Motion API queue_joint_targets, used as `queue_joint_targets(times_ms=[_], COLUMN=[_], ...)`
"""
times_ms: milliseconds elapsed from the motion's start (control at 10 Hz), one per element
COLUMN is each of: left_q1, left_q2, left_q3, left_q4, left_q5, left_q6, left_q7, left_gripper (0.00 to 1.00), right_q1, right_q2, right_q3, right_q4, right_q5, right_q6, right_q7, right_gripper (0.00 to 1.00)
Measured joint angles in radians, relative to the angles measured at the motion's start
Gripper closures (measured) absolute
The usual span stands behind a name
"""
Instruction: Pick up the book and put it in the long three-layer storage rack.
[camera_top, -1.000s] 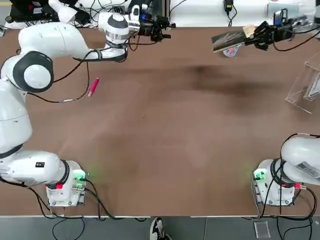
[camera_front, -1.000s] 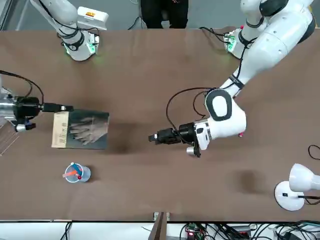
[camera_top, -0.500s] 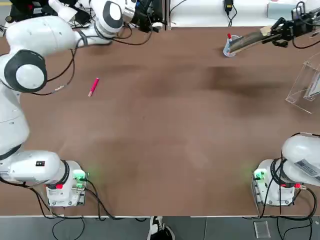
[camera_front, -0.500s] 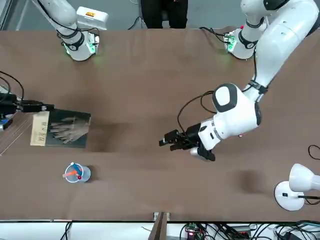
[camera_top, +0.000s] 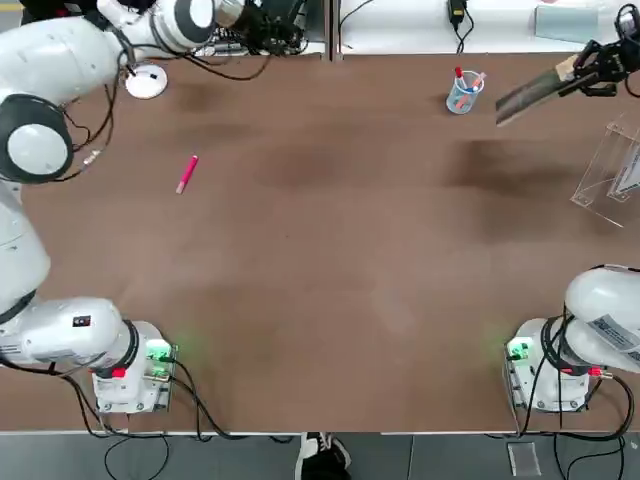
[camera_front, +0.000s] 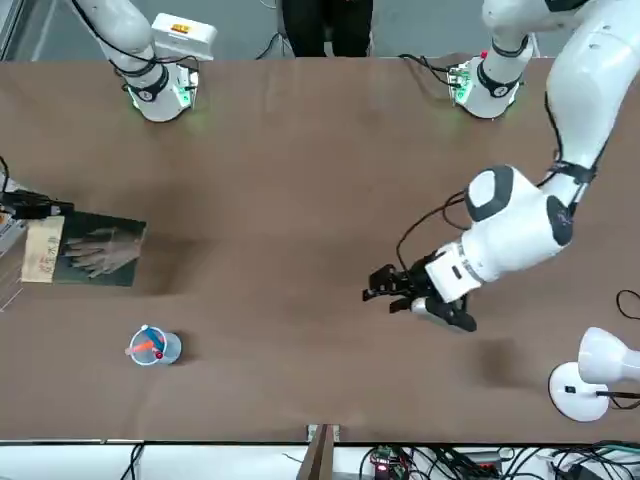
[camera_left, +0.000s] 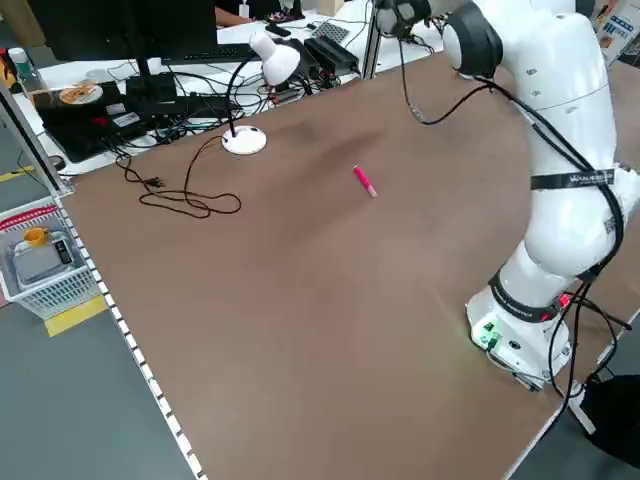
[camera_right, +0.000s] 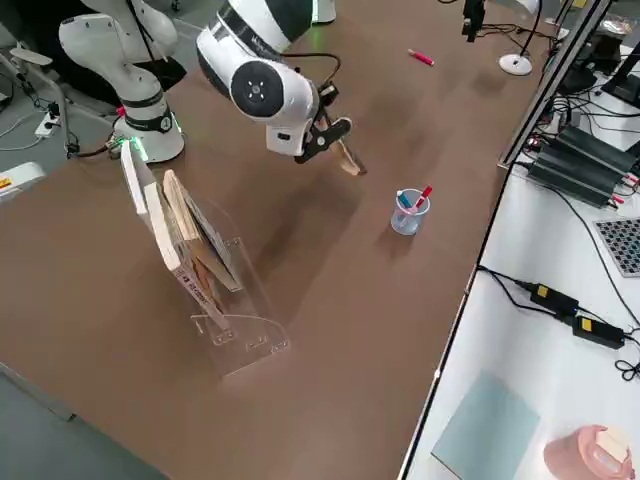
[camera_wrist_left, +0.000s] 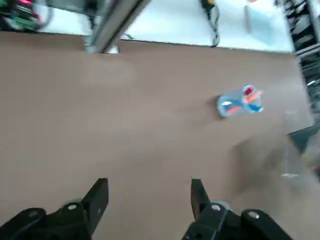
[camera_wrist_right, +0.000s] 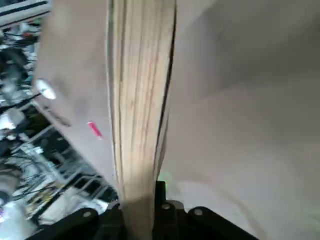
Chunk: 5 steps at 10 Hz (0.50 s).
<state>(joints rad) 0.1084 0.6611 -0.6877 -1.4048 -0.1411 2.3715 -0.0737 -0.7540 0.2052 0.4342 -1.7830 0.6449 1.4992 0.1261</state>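
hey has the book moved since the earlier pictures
Yes. In the front view, the book, held by the right gripper, has shifted toward that picture's left, relative to the pen cup.

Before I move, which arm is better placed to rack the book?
Right: its tool already grips the book, near the rack; the left tool is empty, across the table.

Brown table (camera_top: 320, 260) with rack and pen cup

Transparent rack (camera_right: 240, 330) holding books (camera_right: 180, 230); cup of pens (camera_top: 465, 92), pink marker (camera_top: 187, 174), white lamp (camera_front: 590, 380).
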Motion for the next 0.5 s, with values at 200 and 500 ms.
queue_joint_targets(times_ms=[200, 500], left_q1=[0.036, 0.088], left_q2=[-0.034, -0.077], left_q3=[0.0, 0.0], left_q4=[0.0, 0.001], left_q5=[0.097, 0.17], left_q6=[-0.08, -0.191], left_q7=[-0.001, 0.004], left_gripper=[0.27, 0.01], right_q1=[-0.009, -0.029], right_q2=[0.0, 0.0], right_q3=[0.0, 0.0], right_q4=[0.046, 0.103], right_q5=[-0.077, -0.212], right_q6=[-0.009, -0.016], right_q7=[0.02, 0.046], right_gripper=[0.85, 0.85])
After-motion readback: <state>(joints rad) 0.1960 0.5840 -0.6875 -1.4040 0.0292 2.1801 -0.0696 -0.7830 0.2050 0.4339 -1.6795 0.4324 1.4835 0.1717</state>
